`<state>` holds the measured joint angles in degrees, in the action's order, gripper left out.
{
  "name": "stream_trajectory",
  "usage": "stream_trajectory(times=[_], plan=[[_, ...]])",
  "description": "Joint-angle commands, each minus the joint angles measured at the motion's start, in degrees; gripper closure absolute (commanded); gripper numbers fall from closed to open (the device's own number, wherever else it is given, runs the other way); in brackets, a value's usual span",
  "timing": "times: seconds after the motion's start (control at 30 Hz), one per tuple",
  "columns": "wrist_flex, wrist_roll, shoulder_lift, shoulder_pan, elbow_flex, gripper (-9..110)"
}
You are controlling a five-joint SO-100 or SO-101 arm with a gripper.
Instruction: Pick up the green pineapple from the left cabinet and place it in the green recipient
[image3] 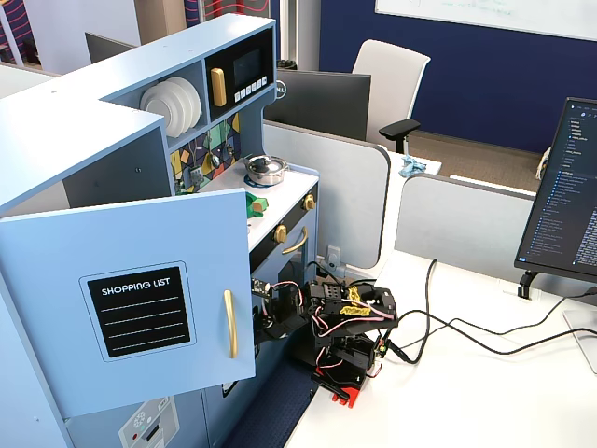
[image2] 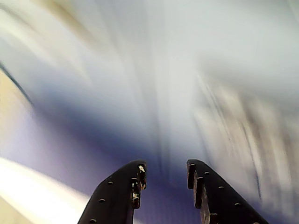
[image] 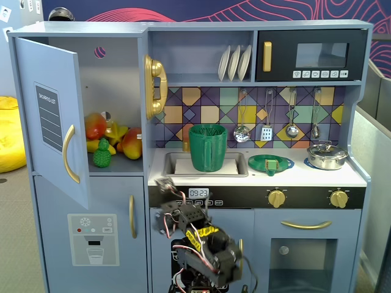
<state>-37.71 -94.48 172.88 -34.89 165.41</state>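
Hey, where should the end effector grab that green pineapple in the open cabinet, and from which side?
Probably the bumpy oval body of the green pineapple, approached straight from the front: it stands upright at the shelf's front edge, with other fruit crowded behind it.

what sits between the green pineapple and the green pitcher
In a fixed view, a toy mango and the cabinet's side wall with a gold phone separate the green pineapple from the green pitcher.
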Motion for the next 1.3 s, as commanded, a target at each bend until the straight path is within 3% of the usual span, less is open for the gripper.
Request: stream_trajectory(times=[0.0, 0.2, 0.4, 0.8, 1.27], plan=[[19.78, -5.54, -7.29, -6.94, -8.88, 98], [27.16, -4.48, -20.04, -7.65, -21.09, 83], [39.02, -4.75, -32.87, -7.56, -30.15, 77], [52.91, -0.09, -52.38, -7.12, -42.28, 76], [63.37, -1.58, -70.58, -8.0, -55.46, 72]])
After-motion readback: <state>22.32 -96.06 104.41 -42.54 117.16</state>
